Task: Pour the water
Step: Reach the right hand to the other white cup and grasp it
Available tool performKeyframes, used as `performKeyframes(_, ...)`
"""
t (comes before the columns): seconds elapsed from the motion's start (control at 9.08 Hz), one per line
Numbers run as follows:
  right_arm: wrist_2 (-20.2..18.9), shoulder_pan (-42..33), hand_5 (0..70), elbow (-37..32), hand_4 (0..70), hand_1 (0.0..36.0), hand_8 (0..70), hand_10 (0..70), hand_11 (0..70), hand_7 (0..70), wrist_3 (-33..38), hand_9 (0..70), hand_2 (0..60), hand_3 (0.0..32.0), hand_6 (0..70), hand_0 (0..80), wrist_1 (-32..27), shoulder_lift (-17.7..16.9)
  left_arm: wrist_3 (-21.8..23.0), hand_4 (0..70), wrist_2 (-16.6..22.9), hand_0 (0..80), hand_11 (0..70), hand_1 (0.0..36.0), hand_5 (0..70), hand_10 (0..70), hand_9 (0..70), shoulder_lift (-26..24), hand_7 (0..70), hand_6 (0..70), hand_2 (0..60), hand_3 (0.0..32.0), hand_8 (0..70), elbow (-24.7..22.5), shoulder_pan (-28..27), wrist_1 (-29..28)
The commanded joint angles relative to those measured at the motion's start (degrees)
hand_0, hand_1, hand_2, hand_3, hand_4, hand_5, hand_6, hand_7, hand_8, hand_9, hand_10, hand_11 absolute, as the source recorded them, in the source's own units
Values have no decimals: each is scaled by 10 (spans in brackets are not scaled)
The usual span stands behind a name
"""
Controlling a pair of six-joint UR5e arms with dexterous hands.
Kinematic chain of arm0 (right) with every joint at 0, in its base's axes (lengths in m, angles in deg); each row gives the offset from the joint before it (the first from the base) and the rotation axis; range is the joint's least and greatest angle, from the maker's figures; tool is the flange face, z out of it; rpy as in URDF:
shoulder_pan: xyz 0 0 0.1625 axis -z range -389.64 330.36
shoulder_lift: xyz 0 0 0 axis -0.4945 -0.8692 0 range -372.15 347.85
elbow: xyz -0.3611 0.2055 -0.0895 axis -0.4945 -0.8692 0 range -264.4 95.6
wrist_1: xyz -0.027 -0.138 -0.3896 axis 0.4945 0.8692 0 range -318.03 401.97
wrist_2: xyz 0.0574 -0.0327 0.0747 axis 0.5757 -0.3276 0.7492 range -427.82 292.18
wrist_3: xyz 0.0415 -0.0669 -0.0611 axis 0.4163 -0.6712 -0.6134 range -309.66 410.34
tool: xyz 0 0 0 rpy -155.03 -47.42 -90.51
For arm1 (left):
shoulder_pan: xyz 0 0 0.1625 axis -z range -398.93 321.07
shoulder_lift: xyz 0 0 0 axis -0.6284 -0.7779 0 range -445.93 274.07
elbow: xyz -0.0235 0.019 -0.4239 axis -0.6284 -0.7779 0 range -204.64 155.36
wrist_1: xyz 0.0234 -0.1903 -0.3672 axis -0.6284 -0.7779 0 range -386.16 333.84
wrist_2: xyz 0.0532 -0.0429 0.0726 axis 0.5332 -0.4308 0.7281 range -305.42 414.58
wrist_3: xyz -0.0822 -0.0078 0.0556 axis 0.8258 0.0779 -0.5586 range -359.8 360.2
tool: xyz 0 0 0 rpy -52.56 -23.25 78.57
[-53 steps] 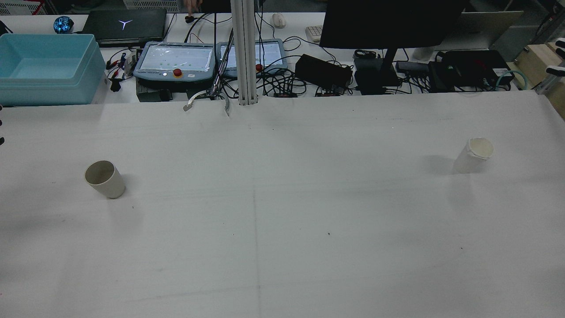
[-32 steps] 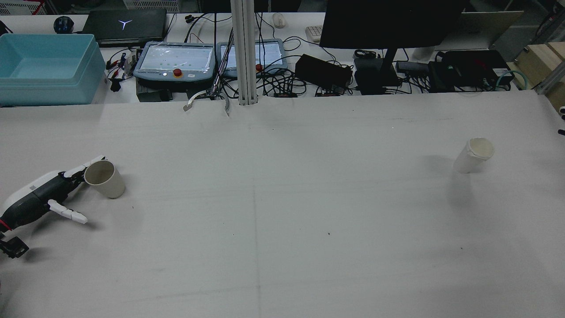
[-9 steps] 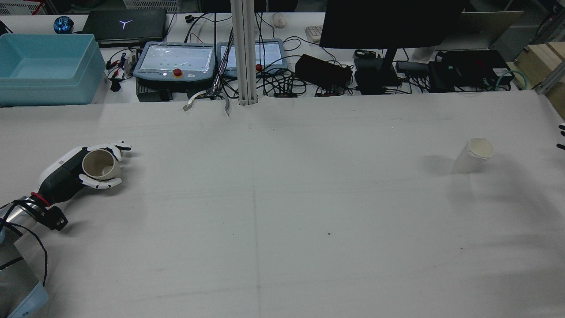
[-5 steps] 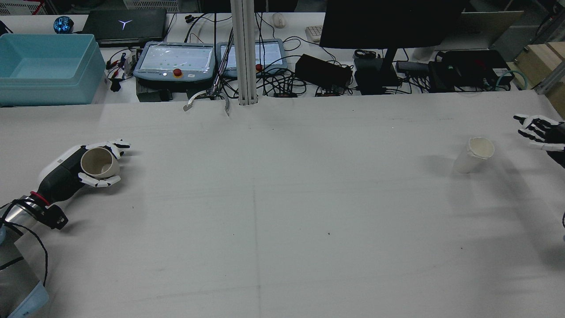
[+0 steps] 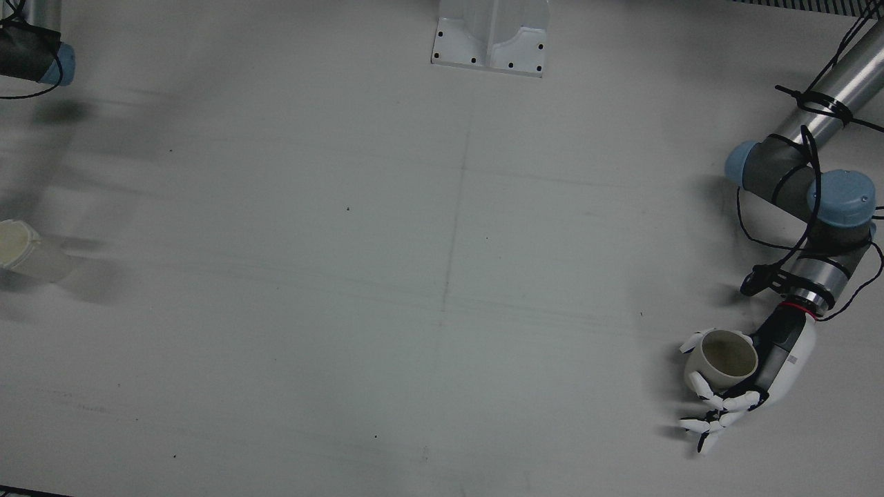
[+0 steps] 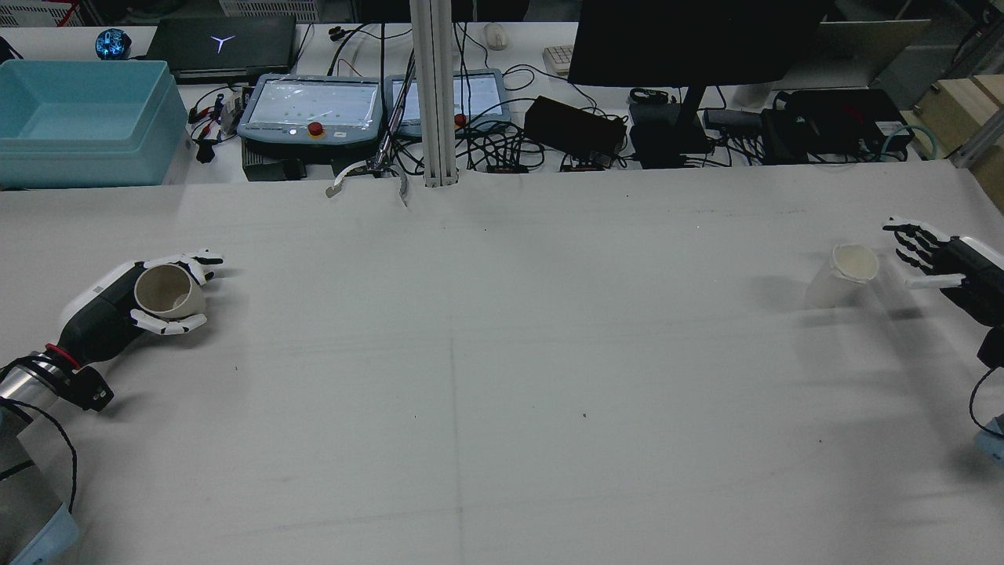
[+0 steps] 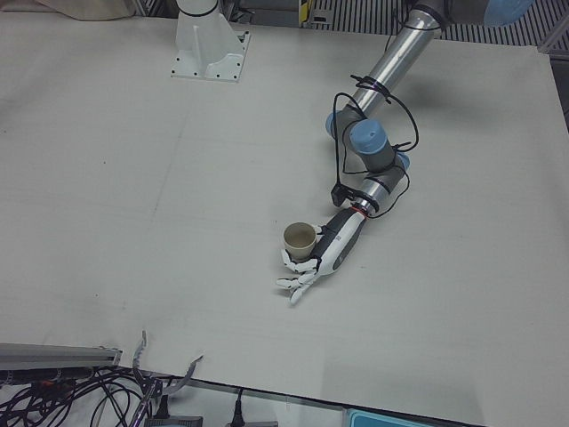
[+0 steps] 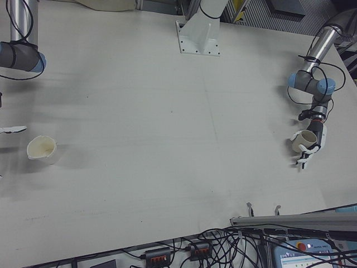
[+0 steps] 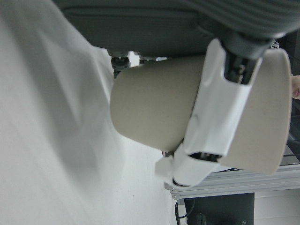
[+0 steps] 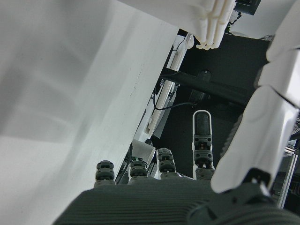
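Note:
My left hand [image 6: 110, 306] is shut on a beige cup [image 6: 165, 289] at the table's left side, fingers wrapped round its wall. The same cup [image 5: 724, 355] and left hand [image 5: 773, 366] show at the lower right of the front view, and up close as the cup [image 9: 159, 117] in the left hand view. A white paper cup [image 6: 843, 275] stands on the right side, its rim dented. My right hand [image 6: 937, 263] hovers open just right of it, fingers spread, not touching. The white cup [image 8: 42, 149] also shows in the right-front view.
Beyond the table's far edge lie a blue bin [image 6: 82, 118], two teach pendants [image 6: 310, 110], cables and a monitor [image 6: 690, 39]. A metal post [image 6: 433, 94] rises at the back centre. The arm pedestal [image 5: 490, 34] sits at the near side.
My right hand has come in from the right edge and lower, close beside the white cup. The left hand took hold of the beige cup and has drifted slightly left with it.

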State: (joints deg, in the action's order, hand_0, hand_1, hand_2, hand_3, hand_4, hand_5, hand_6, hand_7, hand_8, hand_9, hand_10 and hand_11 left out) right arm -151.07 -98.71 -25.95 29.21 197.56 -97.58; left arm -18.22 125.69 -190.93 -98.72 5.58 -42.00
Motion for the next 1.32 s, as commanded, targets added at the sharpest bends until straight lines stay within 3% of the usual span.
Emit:
performKeyframes(0.0, 1, 16, 300, 53, 0, 143, 33, 14, 38, 76, -45, 30, 30, 0, 14, 492, 21, -8, 5, 700, -2, 766, 138, 360, 700, 79, 58, 1, 273, 152, 600, 0, 56, 0, 0, -4)
performKeyframes(0.22, 0, 26, 451, 107, 0, 170, 38, 20, 47, 123, -74, 49, 85, 0, 39, 505, 88, -5, 23, 700, -18, 744, 140, 360, 700, 80, 59, 3, 271, 151, 600, 0, 57, 3, 0, -2)
performKeyframes(0.55, -1, 37, 427, 108, 0, 160, 40, 21, 48, 111, -89, 51, 76, 0, 34, 498, 93, -23, 29, 700, -19, 730, 141, 360, 700, 82, 57, 32, 267, 150, 600, 0, 56, 1, 0, -19)
performKeyframes(0.88, 1, 52, 353, 108, 0, 147, 36, 23, 51, 94, -112, 40, 55, 0, 21, 488, 94, -14, 29, 700, -24, 712, 145, 360, 700, 85, 59, 33, 263, 149, 600, 0, 57, 2, 0, -25)
performKeyframes(0.99, 1, 57, 366, 108, 0, 155, 32, 22, 50, 97, -115, 37, 67, 0, 21, 494, 96, -8, 29, 700, -32, 720, 145, 360, 700, 84, 59, 38, 264, 149, 600, 0, 57, 3, 0, -32)
performKeyframes(1.21, 1, 61, 486, 121, 0, 172, 36, 23, 52, 127, -134, 50, 100, 0, 39, 505, 139, 10, 29, 700, -33, 722, 144, 360, 700, 84, 59, 49, 264, 150, 600, 0, 57, 4, 0, -46)
